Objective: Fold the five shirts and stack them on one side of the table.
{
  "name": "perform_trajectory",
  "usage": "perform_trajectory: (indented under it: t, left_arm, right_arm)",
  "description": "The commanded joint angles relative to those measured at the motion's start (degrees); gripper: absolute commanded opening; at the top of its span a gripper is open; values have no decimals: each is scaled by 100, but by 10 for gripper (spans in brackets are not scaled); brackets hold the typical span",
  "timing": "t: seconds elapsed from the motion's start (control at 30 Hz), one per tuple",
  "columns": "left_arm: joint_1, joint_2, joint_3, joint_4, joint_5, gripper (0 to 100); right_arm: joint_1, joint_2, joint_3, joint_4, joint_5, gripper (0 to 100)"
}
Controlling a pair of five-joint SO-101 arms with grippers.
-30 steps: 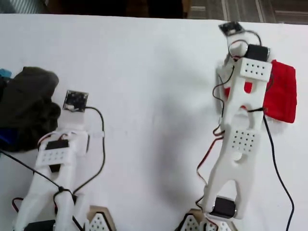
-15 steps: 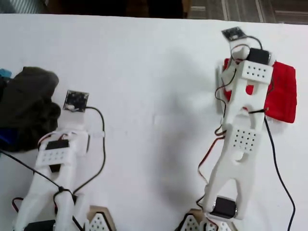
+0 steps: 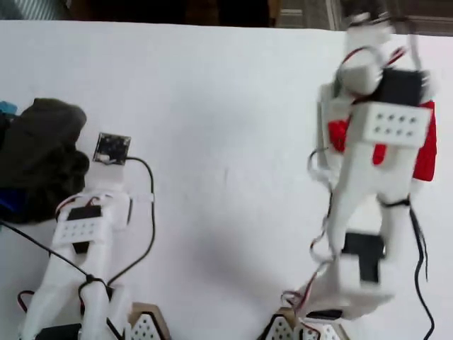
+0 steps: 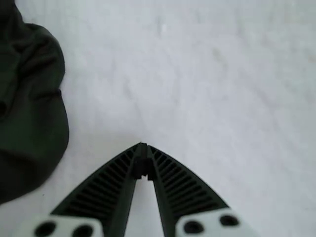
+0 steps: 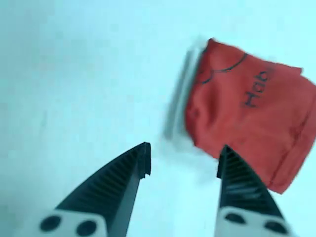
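High view, from the left: a dark heap of shirts (image 3: 39, 152) sits bunched at the left edge of the worktop (image 3: 226, 106), presumably waiting its turn, with the left tool (image 4: 143, 163) clenched on nothing just beside it. At the right edge the red shirt (image 5: 247, 108) lies folded, likely marking the stacking side. The right tool (image 5: 183, 160) hangs released near its edge, gripping nothing.

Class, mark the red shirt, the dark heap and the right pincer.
red shirt (image 5: 247, 116): right wrist view, middle of folded cloth.
dark heap (image 3: 42, 149): high view, its middle.
right pincer (image 5: 185, 150): right wrist view, between fingertips.
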Motion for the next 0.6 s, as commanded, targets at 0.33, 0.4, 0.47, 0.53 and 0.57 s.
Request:
perform_trajectory:
  t: [0.33,0.4,0.47,0.53,0.57]
  left_arm:
    - [79,-132,-40,-70,26,25]
    - [79,-132,-40,-70,26,25]
    - [79,-132,-40,-70,26,25]
    - [79,-132,-31,-70,26,25]
    - [79,-132,-31,-70,26,25]
  right_arm:
    - [-1086,-2563,4466,-1253,-35,200]
    - [-1121,-2905,5512,-1921,0,200]
    - [-1068,-3275,6637,-2897,149,200]
    - [-1015,-3635,7648,-3864,299,198]
    - [-1015,-3811,8079,-4251,290,198]
